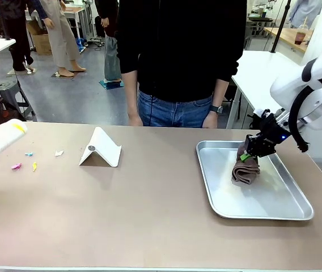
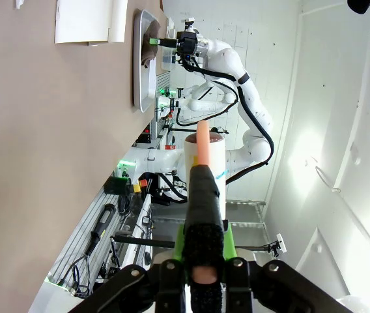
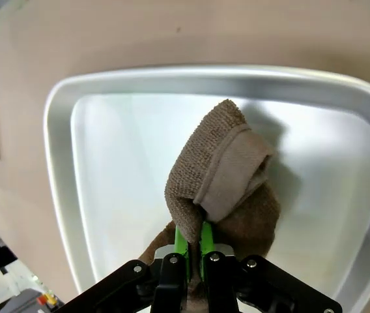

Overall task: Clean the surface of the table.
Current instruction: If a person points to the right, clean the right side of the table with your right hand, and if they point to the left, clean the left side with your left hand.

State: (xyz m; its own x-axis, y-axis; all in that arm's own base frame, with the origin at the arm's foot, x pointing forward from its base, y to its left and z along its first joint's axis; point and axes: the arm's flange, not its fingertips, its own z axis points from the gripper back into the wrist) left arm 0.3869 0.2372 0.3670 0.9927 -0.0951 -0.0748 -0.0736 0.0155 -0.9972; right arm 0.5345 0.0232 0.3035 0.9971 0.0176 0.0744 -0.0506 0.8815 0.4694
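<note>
Squarely across the scene stretches the large rectangular table (image 1: 149,218), with a smooth matte taupe-brown top and a thin pale edge. On its right half lies a shallow silver metal tray (image 1: 277,195). The right gripper (image 1: 246,155), black with green pads, reaches into the far part of the tray. Its claw pinches the top of a folded brown terry cloth (image 1: 245,173), whose lower part is down in the tray; whether it touches the tray floor cannot be told. At the table's left edge, the left gripper (image 2: 202,175) has its claw pressed together on the salmon-pink handle of a white cylindrical lint roller (image 1: 5,136), held over the tabletop. Near the roller lie small pink, yellow, blue and white paper scraps (image 1: 16,166). A white folded tent-shaped stand (image 1: 100,148) sits left of centre. A person (image 1: 178,56) in a black top and blue jeans stands at the far edge.
</note>
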